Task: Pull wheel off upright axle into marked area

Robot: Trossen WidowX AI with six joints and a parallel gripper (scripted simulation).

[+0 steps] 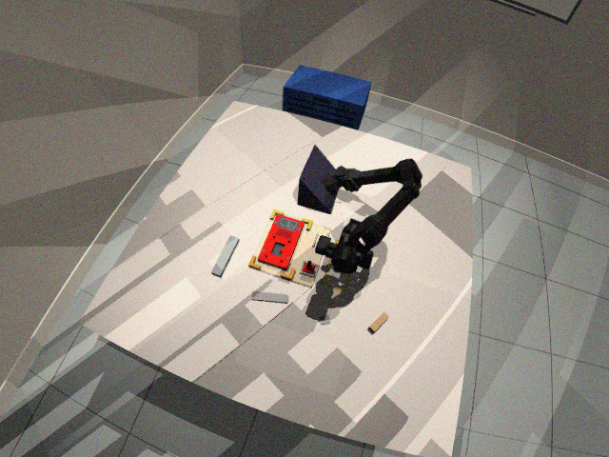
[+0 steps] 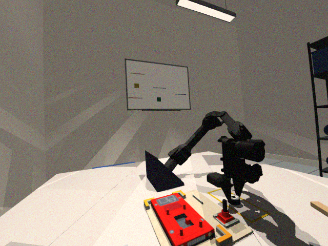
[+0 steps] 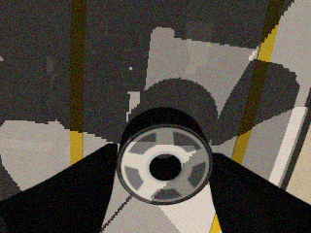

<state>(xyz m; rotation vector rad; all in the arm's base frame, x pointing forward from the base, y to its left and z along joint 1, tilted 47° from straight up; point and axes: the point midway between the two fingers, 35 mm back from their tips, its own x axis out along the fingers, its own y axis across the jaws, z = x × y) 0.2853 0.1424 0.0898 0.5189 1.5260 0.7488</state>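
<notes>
The wheel [image 2: 234,201] [image 3: 165,141] has a black tyre and a pale spoked face turned up. My gripper [image 2: 233,198] [image 3: 163,157] points down and is shut on the wheel, with a fingertip against each side. The wheel is off the axle and low over the marked area, a yellow outline [image 1: 338,288] [image 2: 214,190] [image 3: 76,146]; whether it touches the table is unclear. The upright black axle [image 1: 309,264] [image 2: 224,205] stands bare on its red base, beside the marked area. In the top view the arm hides the wheel and the fingertips.
A red panel [image 1: 290,241] [image 2: 194,225] with short pegs lies on a pale board with yellow corner brackets, left of the axle. A dark wedge [image 1: 314,188] [image 2: 159,177] stands by the arm's base. Grey bars [image 1: 225,255] and a wooden block [image 1: 378,322] lie farther out.
</notes>
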